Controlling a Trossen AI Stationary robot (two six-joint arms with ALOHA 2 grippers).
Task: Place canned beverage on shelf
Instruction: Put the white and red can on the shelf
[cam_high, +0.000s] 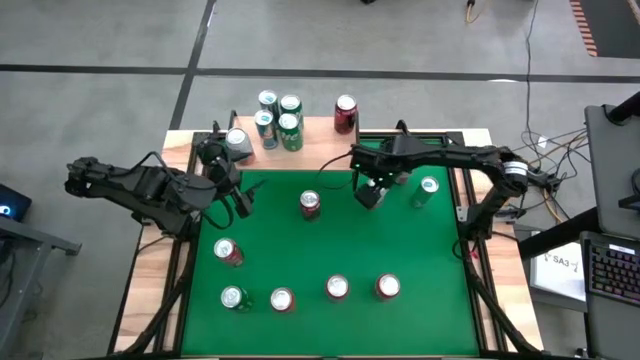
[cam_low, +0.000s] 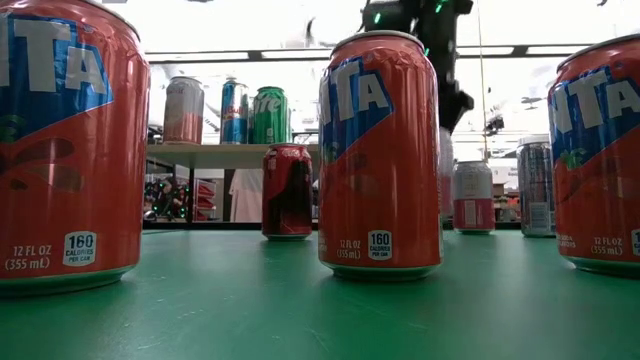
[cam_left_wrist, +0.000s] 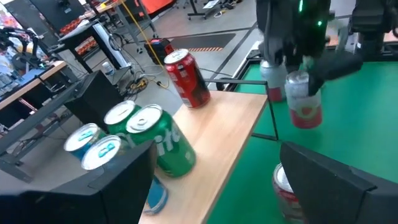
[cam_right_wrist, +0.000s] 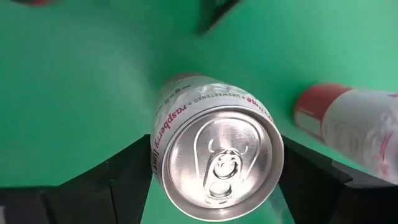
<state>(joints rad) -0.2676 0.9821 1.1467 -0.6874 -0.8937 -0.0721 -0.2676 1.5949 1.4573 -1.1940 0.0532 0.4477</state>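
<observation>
- Left gripper (cam_high: 225, 180) near the back-left corner of the tabletop (cam_high: 400, 250), just in front of the shelf (cam_high: 320, 145); claw wide, with nothing in it. Spread visible only in the left wrist view.
- Shelf along the back edge of the tabletop, toward its left. Seen from above as a plain wood board; seen in the low view as raised, with open space beneath.
- Shelf load: four green and teal cans (cam_high: 278, 115) clustered at the shelf's back edge, a silver can (cam_high: 237, 140) at its left end, a dark red can (cam_high: 345, 112) standing apart toward its right end.
- Green cluster readable as Sprite cans in the left wrist and low views.
- Dark red can (cam_high: 310, 203) upright mid-tabletop, between the two grippers.
- Right gripper (cam_high: 372, 190) behind the tabletop's centre, lowered over a raspberry-lime can (cam_right_wrist: 214, 146). Can nearly hidden under the arm from above; pull-tab top and label plain in the right wrist view. Clamped.
- Fanta cans (cam_low: 380, 150) near the front edge, brand legible only in the low view.
</observation>
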